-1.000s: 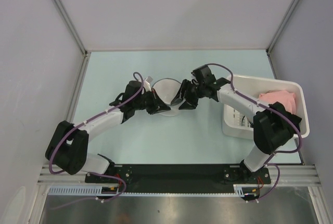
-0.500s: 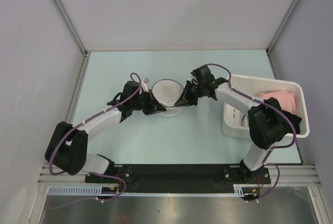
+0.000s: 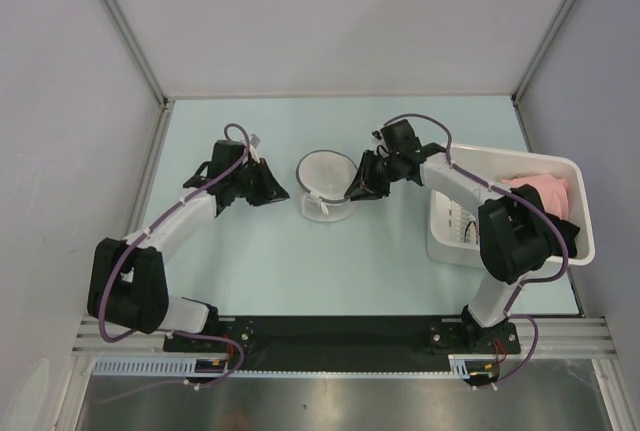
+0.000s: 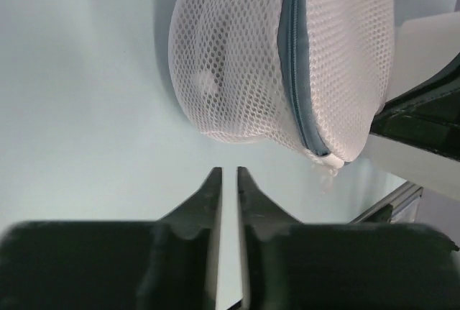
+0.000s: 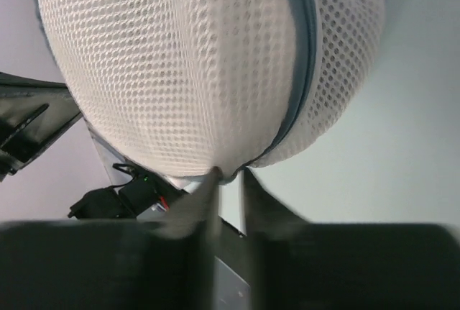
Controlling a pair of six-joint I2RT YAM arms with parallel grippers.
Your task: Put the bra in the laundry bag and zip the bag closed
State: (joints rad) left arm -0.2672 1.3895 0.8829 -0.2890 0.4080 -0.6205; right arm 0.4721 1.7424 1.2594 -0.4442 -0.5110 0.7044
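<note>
One round white mesh laundry bag (image 3: 326, 183), grey-zippered, was logged with the bra unseen, presumed inside, rim nipped by the right gripper (image 5: 228, 175), left gripper (image 4: 229, 175) closed empty alongside; the zip was best drawn gently home.

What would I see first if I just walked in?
A puffy round white mesh bag with a grey zipper is in the middle, and the right tool pinches its edge. The left tool is beside it, not touching. A pink cloth lies in the white plastic bin on the right.
</note>
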